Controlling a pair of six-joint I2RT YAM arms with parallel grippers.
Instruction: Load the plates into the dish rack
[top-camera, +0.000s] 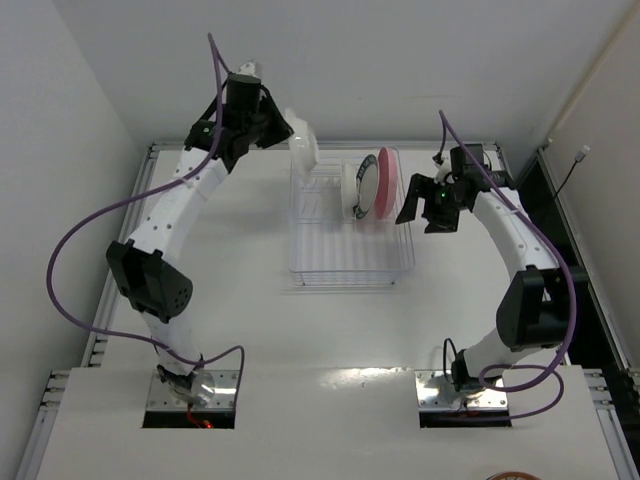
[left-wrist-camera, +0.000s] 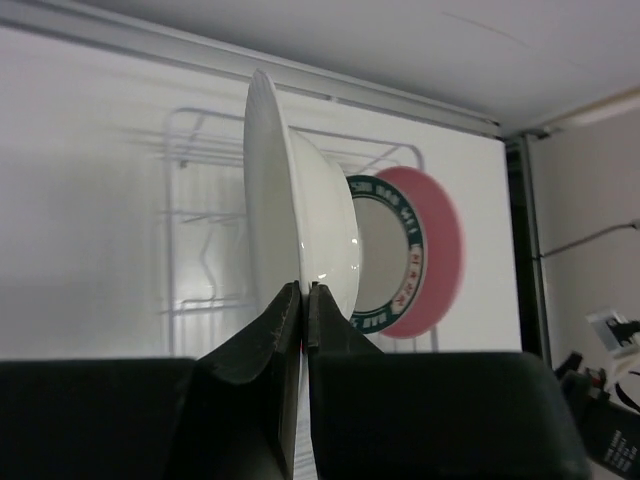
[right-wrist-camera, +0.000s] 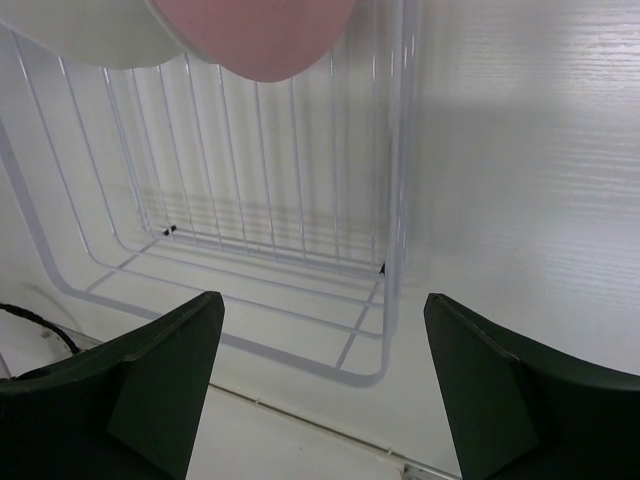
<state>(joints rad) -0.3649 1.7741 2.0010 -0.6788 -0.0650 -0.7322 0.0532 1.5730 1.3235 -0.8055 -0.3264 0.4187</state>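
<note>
The white wire dish rack (top-camera: 340, 250) stands at the table's middle back. The pink plate (top-camera: 389, 180) and the teal-rimmed plate (top-camera: 368, 190) stand upright side by side at its far right. My left gripper (top-camera: 283, 127) is shut on the rim of a pale glassy plate (top-camera: 303, 143) and holds it on edge above the rack's far left corner. In the left wrist view the gripper (left-wrist-camera: 304, 290) pinches this plate (left-wrist-camera: 285, 210), with the teal-rimmed plate (left-wrist-camera: 388, 255) and pink plate (left-wrist-camera: 443, 245) behind. My right gripper (top-camera: 421, 203) is open and empty beside the rack's right side.
The right wrist view shows my open gripper (right-wrist-camera: 320, 310) over the rack's corner wires (right-wrist-camera: 390, 250), with the pink plate's lower edge (right-wrist-camera: 260, 35) at the top. A wall runs close behind the rack. A metal rail (top-camera: 470, 147) edges the table's far side.
</note>
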